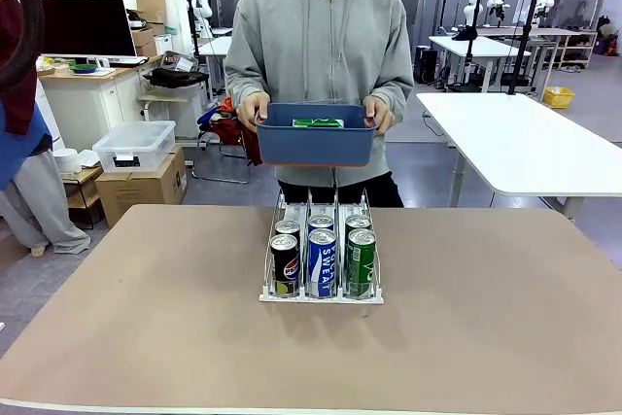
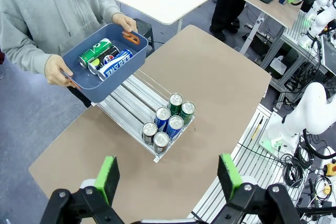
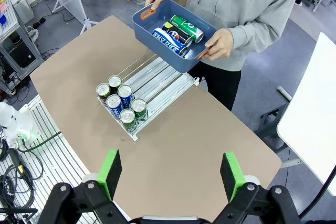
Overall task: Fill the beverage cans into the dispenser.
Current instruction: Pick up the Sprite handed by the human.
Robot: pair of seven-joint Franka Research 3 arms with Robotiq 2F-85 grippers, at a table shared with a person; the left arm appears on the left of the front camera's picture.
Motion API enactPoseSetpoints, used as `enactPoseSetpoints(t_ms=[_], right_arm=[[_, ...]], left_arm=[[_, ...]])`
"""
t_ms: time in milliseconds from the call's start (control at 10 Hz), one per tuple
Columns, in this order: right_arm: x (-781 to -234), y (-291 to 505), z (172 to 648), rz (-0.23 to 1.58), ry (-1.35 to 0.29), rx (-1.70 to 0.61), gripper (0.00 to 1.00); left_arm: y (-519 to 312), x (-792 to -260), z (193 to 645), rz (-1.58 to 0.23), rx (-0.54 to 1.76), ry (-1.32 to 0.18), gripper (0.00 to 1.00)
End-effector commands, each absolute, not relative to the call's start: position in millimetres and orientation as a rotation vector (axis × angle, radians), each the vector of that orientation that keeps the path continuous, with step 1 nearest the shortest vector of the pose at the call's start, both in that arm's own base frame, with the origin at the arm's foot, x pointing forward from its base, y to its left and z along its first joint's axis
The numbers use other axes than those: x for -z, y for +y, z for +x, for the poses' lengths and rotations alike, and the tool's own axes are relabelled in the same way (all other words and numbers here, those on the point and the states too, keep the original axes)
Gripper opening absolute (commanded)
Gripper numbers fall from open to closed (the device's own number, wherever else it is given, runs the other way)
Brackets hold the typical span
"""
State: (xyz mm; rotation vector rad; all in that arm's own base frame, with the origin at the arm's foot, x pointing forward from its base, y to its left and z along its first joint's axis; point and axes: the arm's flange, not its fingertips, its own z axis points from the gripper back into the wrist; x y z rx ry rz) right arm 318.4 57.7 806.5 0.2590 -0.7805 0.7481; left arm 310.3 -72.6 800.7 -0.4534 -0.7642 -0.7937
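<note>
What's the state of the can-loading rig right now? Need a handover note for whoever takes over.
Left gripper: jaws open, empty, high over the table.
Right gripper: jaws open, empty, also high.
Dispenser mid-table: six cans at its front, two per lane (black, blue, green).
Person's hands hold the blue bin at the far side, behind the dispenser. Three cans lie in it: green, black, blue.
Done: six in the lanes.
Left: the three in the bin. The lanes have room behind.

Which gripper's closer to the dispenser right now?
Left, marginally, by the front view. Left gripper hangs open high above the dispenser, off to its left; right gripper hangs open high too, farther out to the right.
</note>
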Motion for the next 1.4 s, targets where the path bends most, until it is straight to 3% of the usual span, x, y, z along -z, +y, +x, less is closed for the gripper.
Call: enactPoseSetpoints(t_ms=[0,1300], right_arm=[[-805.7,57.8,318.5,0.258,-0.778,-0.750,1.00],[-805.7,57.8,318.5,0.258,-0.778,-0.750,1.00]], left_arm=[[-71.0,-798.2,310.7,-0.455,0.790,-0.761,1.00],[-71.0,-798.2,310.7,-0.455,0.790,-0.761,1.00]])
